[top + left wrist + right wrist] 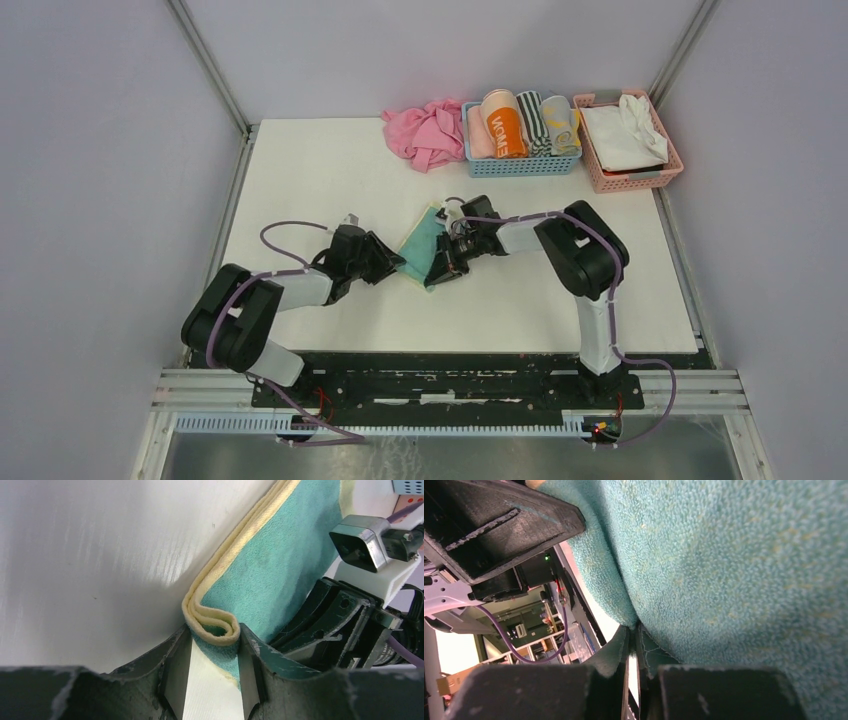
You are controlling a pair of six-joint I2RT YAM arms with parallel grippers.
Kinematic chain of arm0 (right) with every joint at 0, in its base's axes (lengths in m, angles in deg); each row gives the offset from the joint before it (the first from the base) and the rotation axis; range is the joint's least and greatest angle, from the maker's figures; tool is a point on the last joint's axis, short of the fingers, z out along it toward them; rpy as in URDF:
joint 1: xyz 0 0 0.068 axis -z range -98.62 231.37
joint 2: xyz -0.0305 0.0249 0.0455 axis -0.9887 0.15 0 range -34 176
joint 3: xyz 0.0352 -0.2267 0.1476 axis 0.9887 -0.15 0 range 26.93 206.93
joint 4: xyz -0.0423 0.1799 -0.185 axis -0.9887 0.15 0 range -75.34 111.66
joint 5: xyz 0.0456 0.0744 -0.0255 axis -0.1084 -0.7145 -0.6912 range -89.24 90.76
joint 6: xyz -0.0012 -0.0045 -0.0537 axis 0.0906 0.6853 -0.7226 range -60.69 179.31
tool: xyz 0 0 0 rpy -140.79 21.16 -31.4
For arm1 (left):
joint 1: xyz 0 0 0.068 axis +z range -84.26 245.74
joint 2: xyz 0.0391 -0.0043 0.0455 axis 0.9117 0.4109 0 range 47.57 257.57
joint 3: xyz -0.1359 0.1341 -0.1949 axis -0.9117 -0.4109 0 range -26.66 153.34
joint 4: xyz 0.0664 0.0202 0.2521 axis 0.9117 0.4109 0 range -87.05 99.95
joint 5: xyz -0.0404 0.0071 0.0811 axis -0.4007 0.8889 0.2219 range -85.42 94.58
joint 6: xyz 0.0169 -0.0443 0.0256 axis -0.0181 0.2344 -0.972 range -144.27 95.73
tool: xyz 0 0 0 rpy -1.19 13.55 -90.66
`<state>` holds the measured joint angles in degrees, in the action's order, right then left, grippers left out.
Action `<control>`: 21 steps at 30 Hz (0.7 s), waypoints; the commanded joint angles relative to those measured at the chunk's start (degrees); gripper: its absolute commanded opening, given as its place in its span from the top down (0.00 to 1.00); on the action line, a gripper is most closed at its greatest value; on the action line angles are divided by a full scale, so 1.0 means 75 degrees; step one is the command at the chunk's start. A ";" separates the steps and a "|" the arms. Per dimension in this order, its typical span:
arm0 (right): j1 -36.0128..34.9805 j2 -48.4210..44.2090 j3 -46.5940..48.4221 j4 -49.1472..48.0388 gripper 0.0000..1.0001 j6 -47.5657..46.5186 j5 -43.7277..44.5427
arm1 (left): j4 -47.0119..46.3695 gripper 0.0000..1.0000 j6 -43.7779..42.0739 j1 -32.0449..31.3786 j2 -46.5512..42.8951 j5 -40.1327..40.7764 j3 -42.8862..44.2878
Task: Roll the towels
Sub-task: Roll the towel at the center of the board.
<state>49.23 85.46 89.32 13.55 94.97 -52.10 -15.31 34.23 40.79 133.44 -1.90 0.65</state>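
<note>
A pale yellow towel with a teal face lies folded mid-table. Its near end is curled into a small roll. My left gripper has its fingers pressed against both sides of that roll. My right gripper comes in from the right, nearly closed, with the teal towel edge pinched at its tips. In the top view the left gripper is at the towel's left corner and the right gripper at its near corner. A grey towel with yellow marks stands rolled in the blue basket.
The blue basket at the back holds several rolled towels. A plain pink cloth lies crumpled to its left. A pink basket with white cloth stands to its right. Frame posts and walls flank the white table.
</note>
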 commanded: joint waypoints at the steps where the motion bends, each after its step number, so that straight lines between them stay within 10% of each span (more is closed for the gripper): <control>1: 0.0008 -0.0512 0.0200 0.0394 0.86 -0.0514 0.0607 | 0.1424 0.55 -0.0419 0.0045 0.0132 0.0632 -0.0014; 21: -0.2509 -0.2798 -0.0129 0.1282 0.43 -0.4339 0.6894 | 0.1474 0.61 -0.0675 0.0029 0.1130 0.0280 0.0343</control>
<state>32.60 64.41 89.06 26.27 68.67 -13.07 -14.00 34.17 40.92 138.55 -2.40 5.24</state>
